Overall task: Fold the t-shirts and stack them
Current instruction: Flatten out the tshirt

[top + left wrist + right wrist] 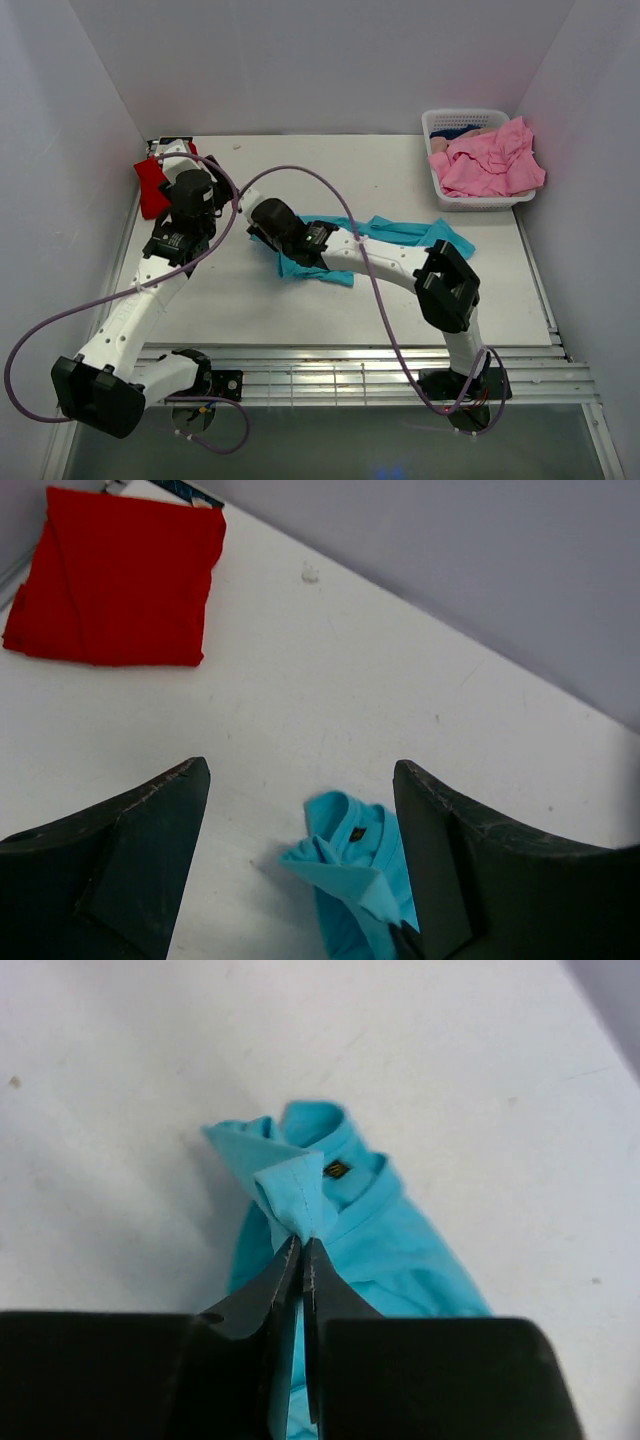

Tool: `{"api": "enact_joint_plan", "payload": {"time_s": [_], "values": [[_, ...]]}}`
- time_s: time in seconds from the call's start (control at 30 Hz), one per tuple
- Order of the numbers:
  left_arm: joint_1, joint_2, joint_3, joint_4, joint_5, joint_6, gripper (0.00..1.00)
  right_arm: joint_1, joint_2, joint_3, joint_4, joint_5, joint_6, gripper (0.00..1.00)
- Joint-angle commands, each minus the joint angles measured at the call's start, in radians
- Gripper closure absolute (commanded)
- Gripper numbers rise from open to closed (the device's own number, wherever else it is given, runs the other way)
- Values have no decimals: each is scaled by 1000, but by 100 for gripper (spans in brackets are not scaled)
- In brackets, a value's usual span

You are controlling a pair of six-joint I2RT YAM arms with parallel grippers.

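Observation:
A teal t-shirt (400, 233) lies crumpled across the middle of the table, stretching right from under my right arm. My right gripper (302, 1242) is shut on a fold of its fabric (300, 1195) near the collar, which shows a small label. The same shirt end shows in the left wrist view (360, 870). My left gripper (300, 810) is open and empty, held above the table just left of the teal shirt. A folded red t-shirt (115, 575) lies at the far left corner and also shows in the top view (152, 186).
A white slotted basket (480, 195) at the far right corner holds pink shirts (490, 160). Grey walls close in the table on three sides. A metal rail (350, 375) runs along the near edge by the arm bases.

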Motion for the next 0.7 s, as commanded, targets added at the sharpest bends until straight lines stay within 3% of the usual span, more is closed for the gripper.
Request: {"api": "enact_joint_plan", "payload": {"time_s": [0.0,0.4,0.47,0.67], "values": [[13,-24,-25,-23,7,7,15,-47,-143,117,102,125,-42,92],[43,-2,-37,6,104,-5,18,-261,-183,416,73,282,-83,92],[45,19,-36,9,140,-10,19,-324,-205,398,66,311,-85,92],[45,61,-37,17,190,-22,20,-496,-385,125,64,410,-48,92]]}}
